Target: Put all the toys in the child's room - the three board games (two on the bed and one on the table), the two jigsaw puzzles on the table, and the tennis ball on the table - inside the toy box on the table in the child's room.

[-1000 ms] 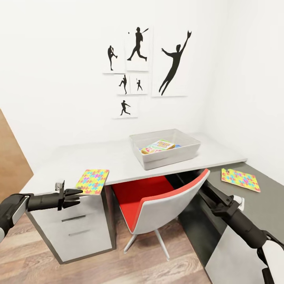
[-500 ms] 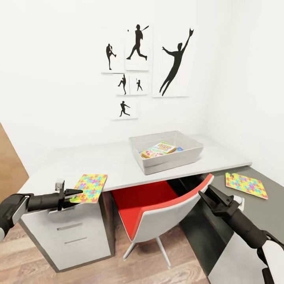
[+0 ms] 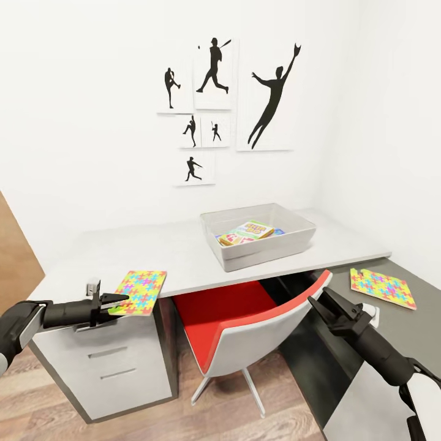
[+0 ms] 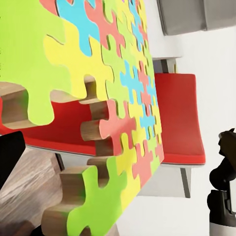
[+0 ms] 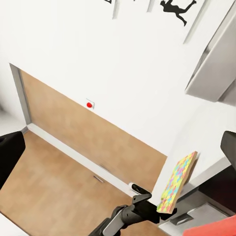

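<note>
Jigsaw puzzle (image 3: 141, 291) at open left gripper (image 3: 116, 302); no legible writing.

A jigsaw puzzle (image 3: 141, 291) patterned in yellow, pink, blue and green pieces, with a wood-brown edge. A second jigsaw puzzle (image 3: 382, 287) in the same colours on a dark-grey side desk (image 3: 422, 318). Translucent grey toy box (image 3: 264, 250). Light-grey table (image 3: 165, 254). Red and grey chair (image 3: 245, 318). Black silhouette pictures (image 3: 269, 98) on white wall.
</note>
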Tool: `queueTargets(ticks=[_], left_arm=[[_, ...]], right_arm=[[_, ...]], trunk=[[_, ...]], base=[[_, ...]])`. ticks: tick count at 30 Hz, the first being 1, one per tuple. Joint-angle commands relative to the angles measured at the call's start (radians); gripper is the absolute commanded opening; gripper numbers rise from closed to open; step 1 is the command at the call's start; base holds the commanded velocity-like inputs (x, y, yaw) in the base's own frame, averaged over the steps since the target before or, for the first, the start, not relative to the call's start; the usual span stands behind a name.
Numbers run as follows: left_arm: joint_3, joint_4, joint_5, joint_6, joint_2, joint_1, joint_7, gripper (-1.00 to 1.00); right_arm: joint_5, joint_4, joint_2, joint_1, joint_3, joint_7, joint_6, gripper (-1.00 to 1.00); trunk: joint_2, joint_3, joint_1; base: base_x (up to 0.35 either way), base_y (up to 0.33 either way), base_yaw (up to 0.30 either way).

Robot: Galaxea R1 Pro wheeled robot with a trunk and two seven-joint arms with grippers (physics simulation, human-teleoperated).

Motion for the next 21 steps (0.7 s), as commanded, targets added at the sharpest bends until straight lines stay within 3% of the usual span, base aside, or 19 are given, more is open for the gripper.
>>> queueTargets(ticks=[1, 12, 13, 21], left_arm=[[-0.006, 0.001, 0.005, 0.008, 0.001, -0.001, -0.003, 1.0], [-0.006, 0.0, 0.005, 0.008, 0.0, -0.001, -0.003, 1.0], [-0.006, 0.0, 0.005, 0.008, 0.0, -0.001, -0.003, -1.0], [-0.006, 0.001, 0.006, 0.008, 0.0, -0.001, -0.004, -1.0]], right_arm=[[0.001, 0.0, 0.0, -0.001, -0.001, 0.003, 0.004, 1.0], [0.001, 0.0, 0.0, -0.001, -0.002, 0.003, 0.004, 1.0], [0.001, 0.0, 0.0, -0.001, -0.002, 0.003, 0.004, 1.0], [0.001, 0.0, 0.0, -0.001, -0.002, 0.003, 0.004, 1.0]], trunk=[[0.0, -0.001, 0.0], [0.0, -0.001, 0.0], [0.0, -0.001, 0.0], [0.0, -0.001, 0.0]], base=[[0.0, 0.0, 0.0], [0.0, -0.064, 0.0], [0.0, -0.021, 0.0], [0.0, -0.004, 0.0]])
